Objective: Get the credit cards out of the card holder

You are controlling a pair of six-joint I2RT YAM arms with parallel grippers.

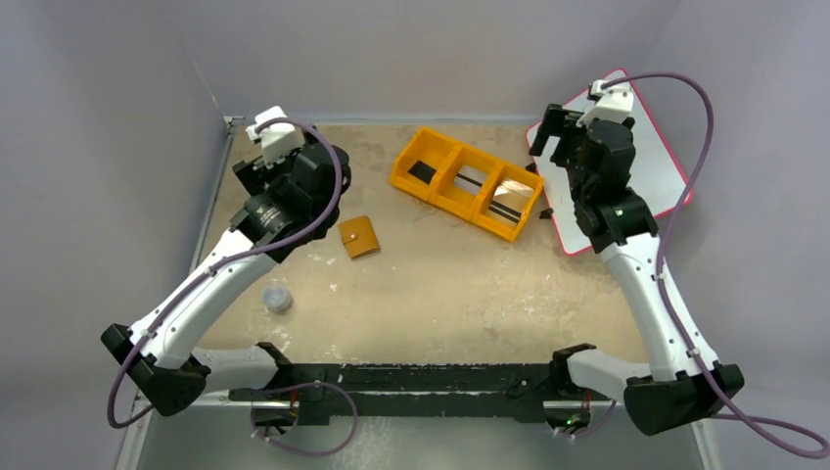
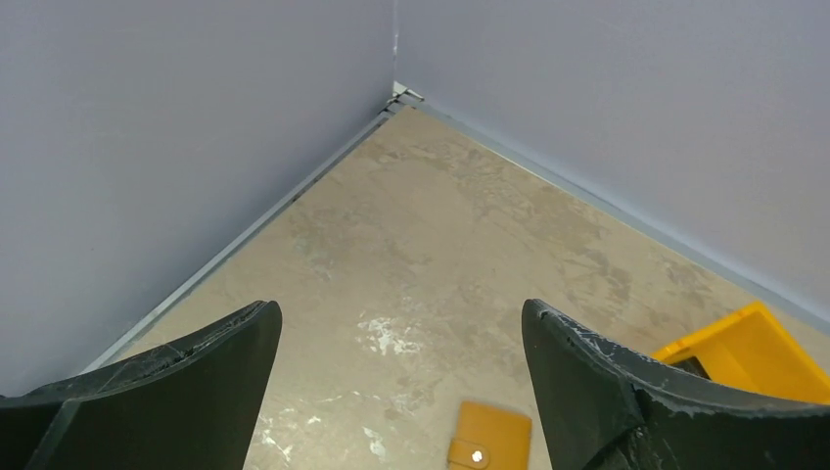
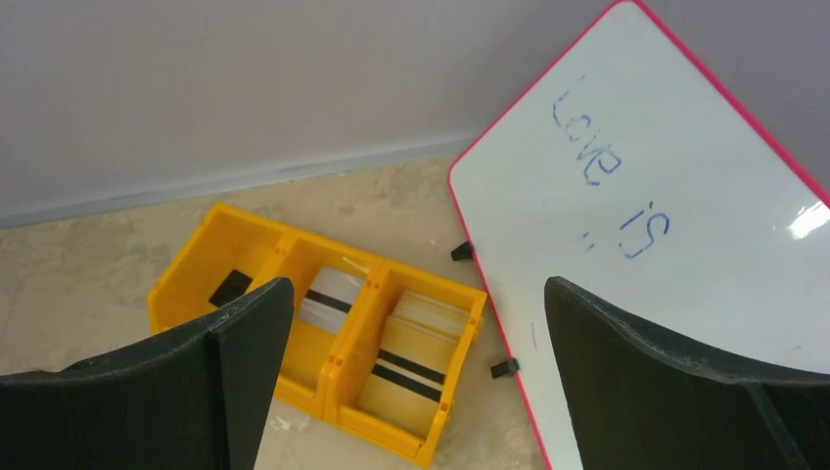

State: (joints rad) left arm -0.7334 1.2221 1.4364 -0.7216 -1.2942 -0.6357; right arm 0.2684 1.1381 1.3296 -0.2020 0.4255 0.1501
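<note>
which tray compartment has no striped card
The end compartment farthest from the whiteboard: it holds a small black block, while the other two hold pale cards with black stripes.

This is a robotics lab test cell, not a home or a shop: two white-and-black arms (image 1: 206, 284) are bolted to a black rail (image 1: 431, 377) at the near edge of a table (image 1: 440, 294), purple cables (image 1: 705, 108) loop off them, and plain grey walls (image 1: 411, 49) box the table in. Ahead of the left gripper (image 2: 399, 323) two walls meet in a corner above a scuffed, stained beige surface. Below and ahead of the right gripper (image 3: 419, 294) sits an orange plastic tray (image 3: 254, 230), with a red-edged whiteboard (image 3: 666, 196) bearing blue handwriting just to its right.
</note>
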